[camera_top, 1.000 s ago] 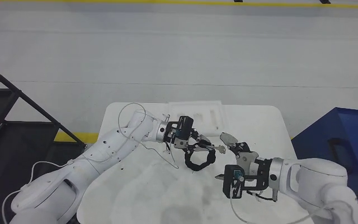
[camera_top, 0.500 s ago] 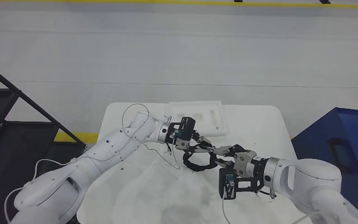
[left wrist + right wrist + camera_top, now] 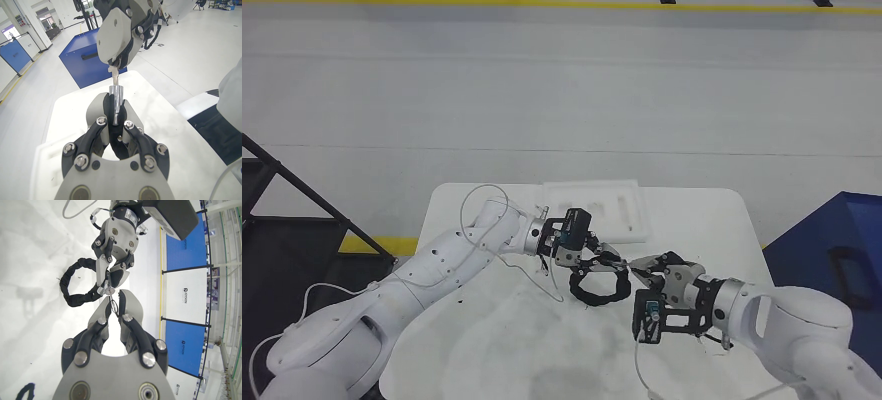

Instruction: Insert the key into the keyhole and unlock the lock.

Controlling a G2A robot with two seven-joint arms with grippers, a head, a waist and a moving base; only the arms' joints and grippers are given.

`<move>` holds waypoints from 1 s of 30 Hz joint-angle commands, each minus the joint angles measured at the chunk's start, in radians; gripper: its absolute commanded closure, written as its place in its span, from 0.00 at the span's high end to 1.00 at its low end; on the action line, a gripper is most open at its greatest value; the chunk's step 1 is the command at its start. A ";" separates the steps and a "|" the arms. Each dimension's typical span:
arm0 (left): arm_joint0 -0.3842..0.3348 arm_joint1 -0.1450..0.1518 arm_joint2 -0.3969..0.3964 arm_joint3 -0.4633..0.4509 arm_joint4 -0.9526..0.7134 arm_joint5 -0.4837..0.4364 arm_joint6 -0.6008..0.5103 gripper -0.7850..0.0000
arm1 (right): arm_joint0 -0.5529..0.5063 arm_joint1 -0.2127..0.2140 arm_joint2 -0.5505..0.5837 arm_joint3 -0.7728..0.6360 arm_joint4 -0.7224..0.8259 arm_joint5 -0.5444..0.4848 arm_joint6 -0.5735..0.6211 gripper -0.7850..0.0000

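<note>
- Since a second ago, the right gripper (image 3: 643,266) has been carried leftward over the tabletop (image 3: 482,340) and brought up to the lock (image 3: 579,288), with its wrist turned. The left gripper (image 3: 589,262) is found where it was.
- At the left, the left gripper is held above the middle of the tabletop and is clenched on the lock's metal cylinder (image 3: 116,94), which stands out past its fingertips.
- From that cylinder the lock's black cable loop (image 3: 64,289) is seen curving away beside the left gripper. Whether it rests on the tabletop cannot be told.
- The keyhole (image 3: 109,291) is set in the cylinder's end face, which is turned toward the right gripper.
- Next, the key (image 3: 115,77) is lined up with the cylinder, and its blade tip is met by that end face. Most of the blade is left showing, and how far the tip is in cannot be told.
- The key's head is grasped between the right gripper's fingers, which are closed on it just beside the cylinder.
- Behind both grippers, a white foam tray (image 3: 587,200) is laid at the tabletop's far edge.
- At the far right, a blue cabinet (image 3: 832,250) is seen on the floor, apart from the tabletop.
</note>
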 commanded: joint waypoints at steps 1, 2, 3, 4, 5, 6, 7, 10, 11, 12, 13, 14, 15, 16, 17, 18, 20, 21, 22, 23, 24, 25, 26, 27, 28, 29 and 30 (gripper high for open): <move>0.000 0.000 -0.001 -0.002 0.004 0.000 0.002 0.00 | -0.014 -0.002 0.010 0.000 0.051 0.036 0.014 0.00; 0.000 0.000 -0.001 -0.002 0.006 0.000 0.003 0.00 | -0.021 -0.003 0.016 0.004 0.085 0.060 0.021 0.00; 0.000 0.001 -0.002 -0.003 0.009 0.000 0.004 0.00 | -0.028 -0.004 0.022 0.005 0.113 0.076 0.038 0.00; 0.000 0.001 -0.004 -0.003 0.011 0.000 0.005 0.00 | -0.034 -0.005 0.026 0.006 0.149 0.094 0.052 0.00; -0.001 0.001 -0.007 -0.005 0.015 0.000 0.006 0.00 | -0.039 -0.006 0.033 0.008 0.186 0.113 0.069 0.00; 0.000 0.001 -0.010 -0.007 0.019 0.000 0.007 0.00 | -0.043 -0.007 0.038 0.011 0.224 0.134 0.087 0.00; 0.000 0.001 -0.013 -0.009 0.024 0.001 0.008 0.00 | -0.049 -0.008 0.043 0.015 0.271 0.157 0.104 0.00; 0.005 0.000 -0.022 -0.017 0.038 0.008 0.011 0.00 | -0.058 -0.010 0.054 0.016 0.392 0.209 0.176 0.00; 0.006 -0.001 -0.025 -0.020 0.043 0.011 0.012 0.00 | -0.056 -0.009 0.059 0.012 0.420 0.221 0.204 0.00; 0.007 -0.001 -0.027 -0.022 0.048 0.014 0.013 0.00 | -0.058 -0.010 0.060 0.013 0.461 0.246 0.221 0.00; 0.009 -0.002 -0.029 -0.024 0.052 0.015 0.013 0.00 | -0.060 -0.010 0.061 0.015 0.502 0.267 0.246 0.00; 0.010 -0.002 -0.032 -0.026 0.056 0.016 0.014 0.00 | -0.059 -0.010 0.064 0.011 0.527 0.284 0.278 0.00; 0.011 -0.003 -0.034 -0.028 0.060 0.017 0.014 0.00 | -0.058 -0.011 0.066 0.007 0.561 0.312 0.292 0.00; 0.012 -0.003 -0.036 -0.030 0.064 0.018 0.015 0.00 | -0.054 -0.011 0.069 0.003 0.579 0.326 0.308 0.00; 0.014 -0.004 -0.038 -0.031 0.067 0.018 0.015 0.00 | -0.051 -0.010 0.070 -0.001 0.588 0.341 0.327 0.00; 0.015 -0.004 -0.040 -0.031 0.069 0.017 0.016 0.00 | -0.051 -0.011 0.069 -0.003 0.608 0.360 0.336 0.00; 0.018 -0.005 -0.044 -0.032 0.074 0.017 0.017 0.00 | -0.046 -0.011 0.069 -0.003 0.641 0.383 0.346 0.00; 0.019 -0.006 -0.045 -0.032 0.077 0.016 0.016 0.00 | -0.043 -0.011 0.069 -0.003 0.653 0.386 0.352 0.09; 0.019 -0.006 -0.047 -0.032 0.082 0.015 0.012 0.00 | -0.041 -0.011 0.069 -0.003 0.666 0.389 0.354 0.35; 0.020 -0.006 -0.048 -0.030 0.088 0.012 0.005 0.00 | -0.038 -0.011 0.072 -0.003 0.675 0.393 0.356 1.00; 0.021 -0.006 -0.049 -0.029 0.091 0.010 -0.001 0.00 | -0.037 -0.010 0.075 -0.003 0.683 0.395 0.358 1.00; 0.023 -0.006 -0.051 -0.027 0.092 0.008 -0.006 0.00 | -0.037 -0.010 0.079 -0.003 0.697 0.397 0.355 1.00; 0.025 -0.006 -0.053 -0.025 0.095 0.007 -0.012 0.00 | -0.038 -0.010 0.085 -0.003 0.707 0.398 0.350 1.00; 0.029 -0.006 -0.054 -0.024 0.097 0.006 -0.017 0.00 | -0.041 -0.009 0.093 -0.003 0.714 0.401 0.345 1.00; 0.032 -0.006 -0.055 -0.021 0.100 0.003 -0.025 0.00 | -0.046 -0.009 0.099 -0.003 0.725 0.401 0.336 1.00; 0.037 -0.006 -0.055 -0.018 0.102 0.003 -0.034 0.00 | -0.052 -0.009 0.107 -0.003 0.739 0.404 0.320 1.00; 0.043 -0.006 -0.056 -0.016 0.102 0.002 -0.039 0.00 | -0.059 -0.008 0.116 -0.003 0.744 0.405 0.312 1.00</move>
